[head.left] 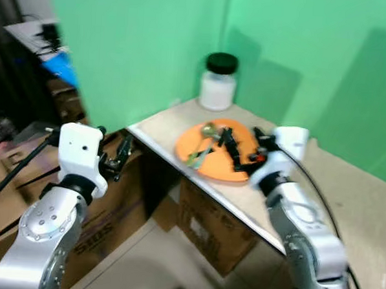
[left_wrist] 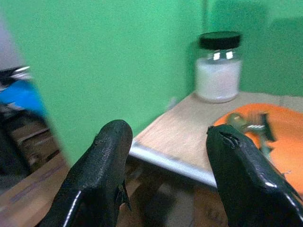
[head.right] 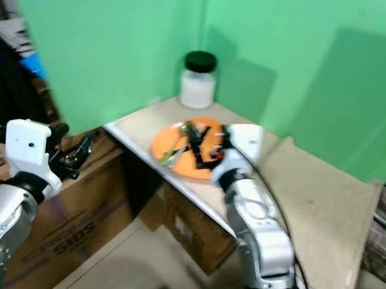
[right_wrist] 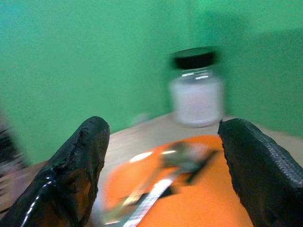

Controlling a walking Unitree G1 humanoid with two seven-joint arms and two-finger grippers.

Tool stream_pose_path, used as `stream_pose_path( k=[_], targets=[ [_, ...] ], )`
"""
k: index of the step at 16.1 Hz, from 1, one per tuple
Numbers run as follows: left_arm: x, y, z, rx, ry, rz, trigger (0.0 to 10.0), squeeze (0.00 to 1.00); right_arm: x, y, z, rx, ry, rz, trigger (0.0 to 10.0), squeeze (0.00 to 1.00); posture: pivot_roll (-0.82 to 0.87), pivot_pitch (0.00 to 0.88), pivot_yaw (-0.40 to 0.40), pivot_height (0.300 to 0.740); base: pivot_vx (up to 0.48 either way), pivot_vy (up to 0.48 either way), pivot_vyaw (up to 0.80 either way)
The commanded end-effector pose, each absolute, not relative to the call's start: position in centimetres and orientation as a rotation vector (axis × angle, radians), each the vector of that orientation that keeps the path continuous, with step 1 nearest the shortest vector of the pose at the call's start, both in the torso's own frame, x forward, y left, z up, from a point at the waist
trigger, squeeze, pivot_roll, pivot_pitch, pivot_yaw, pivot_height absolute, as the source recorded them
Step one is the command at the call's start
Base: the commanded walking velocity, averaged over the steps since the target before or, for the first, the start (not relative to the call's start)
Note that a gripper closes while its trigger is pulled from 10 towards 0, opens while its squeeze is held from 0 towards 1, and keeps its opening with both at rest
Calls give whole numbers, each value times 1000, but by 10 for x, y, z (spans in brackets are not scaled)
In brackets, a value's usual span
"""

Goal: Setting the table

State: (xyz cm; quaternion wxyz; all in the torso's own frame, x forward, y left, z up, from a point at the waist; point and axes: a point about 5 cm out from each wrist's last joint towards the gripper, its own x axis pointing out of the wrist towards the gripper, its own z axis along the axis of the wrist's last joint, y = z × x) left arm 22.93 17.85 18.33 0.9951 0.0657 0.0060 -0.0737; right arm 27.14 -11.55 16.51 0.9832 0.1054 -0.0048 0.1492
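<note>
An orange plate (head.left: 214, 167) lies near the corner of a beige table (head.left: 352, 198). On the plate rests metal cutlery (head.left: 201, 151), blurred, with green-tinted handles. My right gripper (head.left: 234, 150) hovers open well above the plate's right half. In the right wrist view its fingers (right_wrist: 80, 161) stand wide apart, with the cutlery (right_wrist: 161, 184) and plate (right_wrist: 213, 203) between them. My left gripper (head.left: 118, 157) is open and empty, off the table's left edge and above its level. In the left wrist view the table edge and plate (left_wrist: 284, 142) lie ahead of it.
A glass jar (head.left: 219, 81) with white contents and a black lid stands at the table's far corner against green walls. Cardboard boxes (head.left: 208, 226) sit under the table, with more (head.left: 115, 205) below the left gripper. Dark clutter (head.left: 28, 77) fills the far left.
</note>
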Motion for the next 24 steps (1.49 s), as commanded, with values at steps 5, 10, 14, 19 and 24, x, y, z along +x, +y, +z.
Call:
stream_pose_path(
  k=[5, 10, 14, 19, 24],
  targets=[
    [225, 181, 170, 121, 6, -178, 10000, 0, 252, -151, 155, 152, -62, 232, 10000, 0, -30, 9, 25, 740, 340, 0, 0],
    [225, 179, 167, 137, -3, -203, 10000, 0, 248, -149, 150, 149, -59, 227, 10000, 0, -33, 0, 24, 740, 336, 0, 0],
    [226, 179, 165, 140, -4, -209, 10000, 0, 248, -149, 151, 154, -62, 224, 10000, 0, -34, 0, 21, 740, 338, 0, 0],
    [228, 177, 164, 138, -1, -213, 10000, 0, 250, -148, 152, 148, -43, 222, 10000, 0, -34, 0, 19, 740, 334, 0, 0],
    [229, 168, 151, 181, 83, -318, 10000, 0, 257, -139, 152, 115, 82, 273, 10000, 0, -33, 6, 9, 740, 0, 0, 0]
  ],
)
